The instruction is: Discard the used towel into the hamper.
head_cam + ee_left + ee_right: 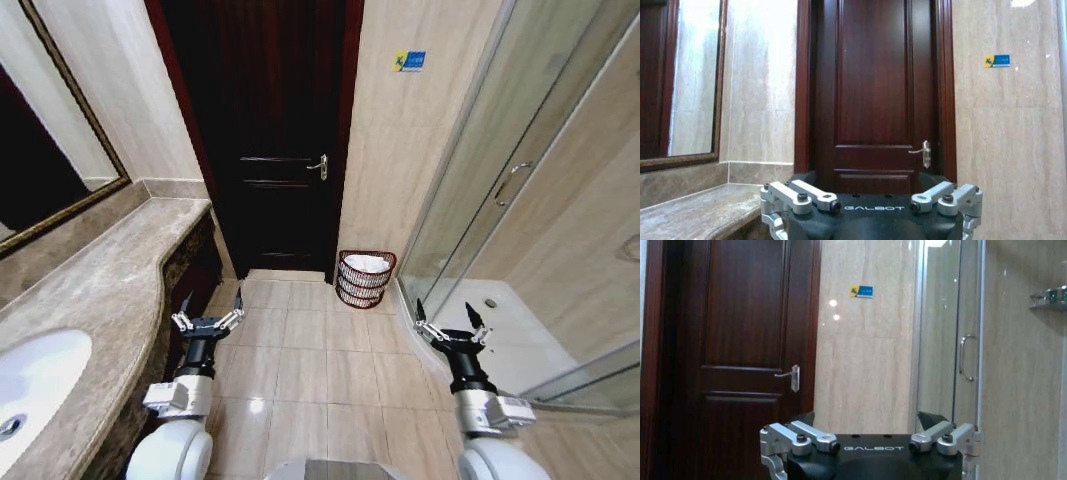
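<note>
The hamper [352, 285], a small round dark reddish-brown wire basket, stands on the floor tiles against the wall just right of the door. White towel [367, 263] cloth lies inside it, up at the rim. My left gripper [211, 308] hangs low beside the counter front, open and holding nothing. My right gripper [447, 320] is held low near the shower's glass, also open and holding nothing. Both point forward and are well short of the hamper, with bare floor between.
A marble counter [110, 290] with a white sink [35, 385] runs along the left under a framed mirror [40, 130]. The dark wooden door [265, 130] ahead is shut. A glass shower enclosure [520, 200] fills the right. Beige floor tiles [310, 360] lie open in the middle.
</note>
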